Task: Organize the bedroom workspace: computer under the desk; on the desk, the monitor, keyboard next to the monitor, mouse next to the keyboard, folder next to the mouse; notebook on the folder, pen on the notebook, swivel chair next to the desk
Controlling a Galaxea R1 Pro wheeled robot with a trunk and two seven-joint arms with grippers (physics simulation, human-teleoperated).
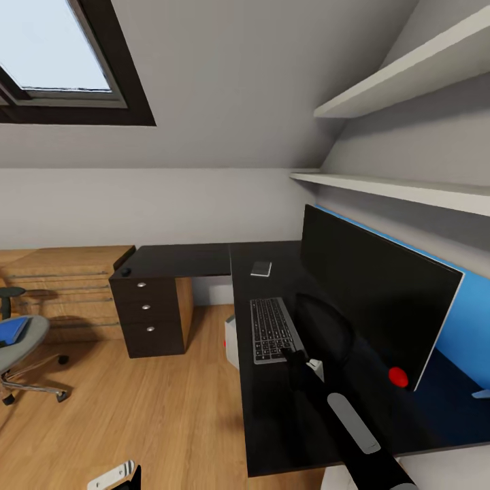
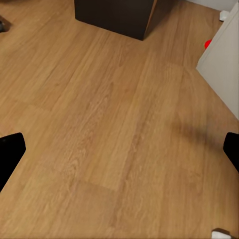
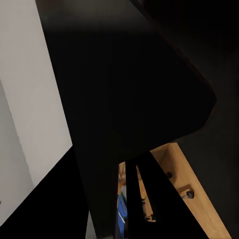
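Observation:
The monitor (image 1: 371, 306) stands on the black desk (image 1: 184, 260), with the keyboard (image 1: 272, 330) flat in front of it. My right gripper (image 1: 294, 354) hovers at the keyboard's near right corner; its fingers (image 3: 132, 199) are apart with a gap between them. The grey computer (image 1: 231, 340) (image 2: 224, 64) sits under the desk. At the far left, a blue folder (image 1: 13, 330) lies on the swivel chair (image 1: 20, 350). My left gripper (image 2: 119, 149) hangs open over the floor. A small black object lies on the desk; I cannot tell whether it is the mouse. The notebook lies on the desk beyond the keyboard; I cannot make out the pen.
A black three-drawer unit (image 1: 148, 316) (image 2: 117, 17) holds up the desk's left wing, beside a low light-wood cabinet (image 1: 68, 286). Two white shelves (image 1: 401, 187) hang above the monitor. Wood floor (image 1: 136, 408) stretches between chair and desk. A pale blue corner (image 1: 480, 393) shows at the desk's right edge.

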